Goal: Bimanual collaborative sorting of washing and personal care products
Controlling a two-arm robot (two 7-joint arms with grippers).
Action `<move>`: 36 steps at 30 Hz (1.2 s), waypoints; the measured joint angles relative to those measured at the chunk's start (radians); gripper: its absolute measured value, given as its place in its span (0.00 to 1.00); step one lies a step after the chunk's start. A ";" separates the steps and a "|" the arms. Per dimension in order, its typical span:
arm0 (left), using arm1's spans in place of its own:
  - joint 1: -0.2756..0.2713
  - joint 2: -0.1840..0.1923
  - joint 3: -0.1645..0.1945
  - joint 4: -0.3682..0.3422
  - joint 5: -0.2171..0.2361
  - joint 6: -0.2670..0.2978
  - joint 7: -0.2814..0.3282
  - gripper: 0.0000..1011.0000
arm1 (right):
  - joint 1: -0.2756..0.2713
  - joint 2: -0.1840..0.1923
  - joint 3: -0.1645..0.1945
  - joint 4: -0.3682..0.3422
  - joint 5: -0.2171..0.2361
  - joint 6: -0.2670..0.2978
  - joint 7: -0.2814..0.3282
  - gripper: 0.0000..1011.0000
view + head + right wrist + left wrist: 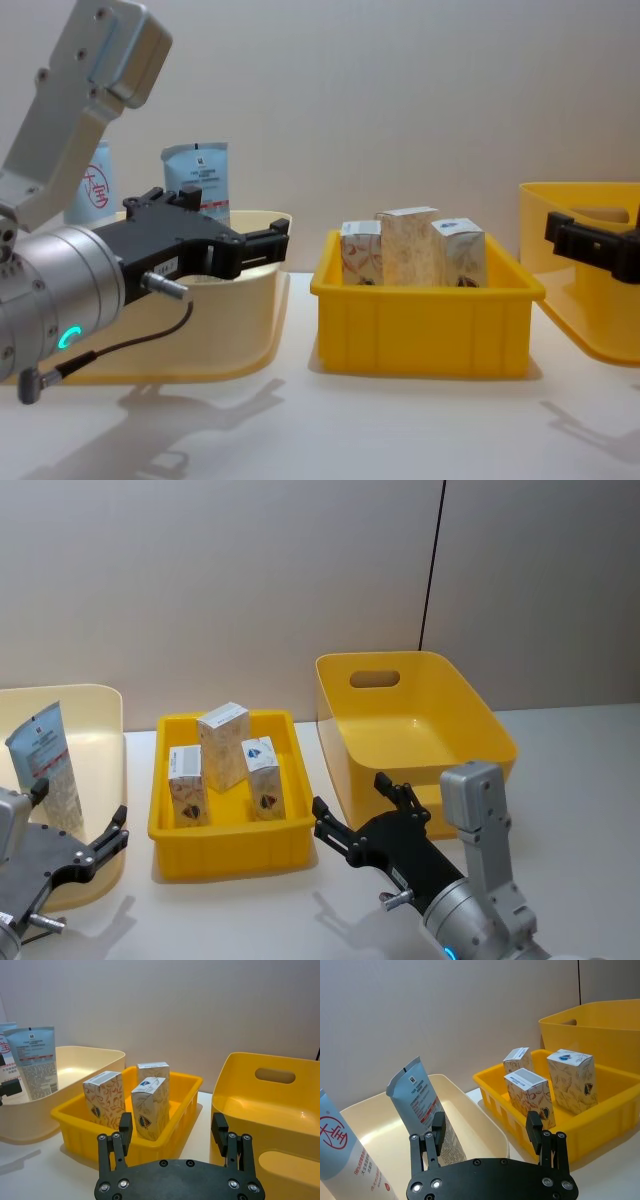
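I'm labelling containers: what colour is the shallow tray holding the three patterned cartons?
The tray is bright yellow, clearest in the head view.

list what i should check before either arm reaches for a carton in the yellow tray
1. Left gripper open, holding nothing: ok.
2. Right gripper open, holding nothing: ok.
3. Three cartons upright inside the yellow tray: ok.
4. Finger room between the cartons: cannot tell, they stand close together.
5. Left gripper clear of the blue tube leaning in the cream bin: cannot tell, one finger overlaps it in the head view.
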State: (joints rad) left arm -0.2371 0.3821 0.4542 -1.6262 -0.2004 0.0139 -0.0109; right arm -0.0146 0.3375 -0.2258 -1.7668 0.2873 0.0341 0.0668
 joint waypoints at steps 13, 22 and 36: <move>0.000 0.000 0.000 0.000 0.000 0.000 0.000 0.99 | 0.000 0.000 0.000 0.000 0.000 0.000 0.000 0.99; 0.000 0.000 0.000 0.000 0.000 0.000 0.000 0.99 | 0.000 0.000 0.000 0.000 0.000 0.000 0.000 0.99; 0.000 0.000 0.000 0.000 0.000 0.000 0.000 0.99 | 0.000 0.000 0.000 0.000 0.000 0.000 0.000 0.99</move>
State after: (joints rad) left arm -0.2372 0.3821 0.4542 -1.6262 -0.2004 0.0138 -0.0109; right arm -0.0146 0.3374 -0.2258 -1.7667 0.2874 0.0340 0.0668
